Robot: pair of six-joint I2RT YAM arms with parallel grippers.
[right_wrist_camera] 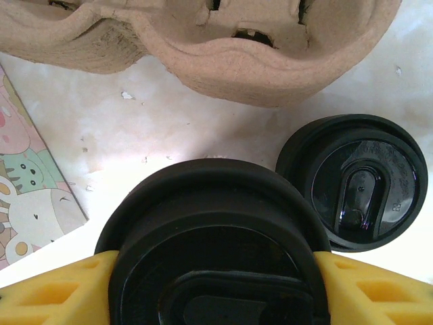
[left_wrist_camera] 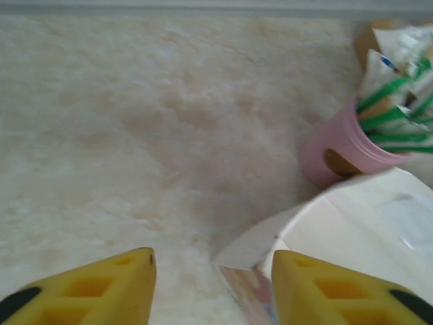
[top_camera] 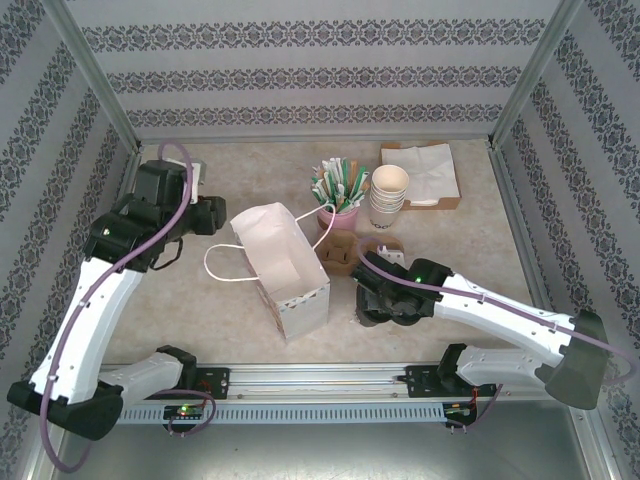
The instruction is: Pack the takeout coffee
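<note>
Takeout coffee, round, glossy black-lidded, gripped by right hand, left hand parted

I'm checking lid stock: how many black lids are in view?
2. One tops the takeout coffee in the right gripper; a loose lid lies on the table beside it. Others may be hidden.

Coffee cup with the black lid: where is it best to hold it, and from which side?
At the round lid's sides, from the near side, as the right gripper holds the coffee cup; the loose lid crowds its right, the carrier lies beyond.
</note>
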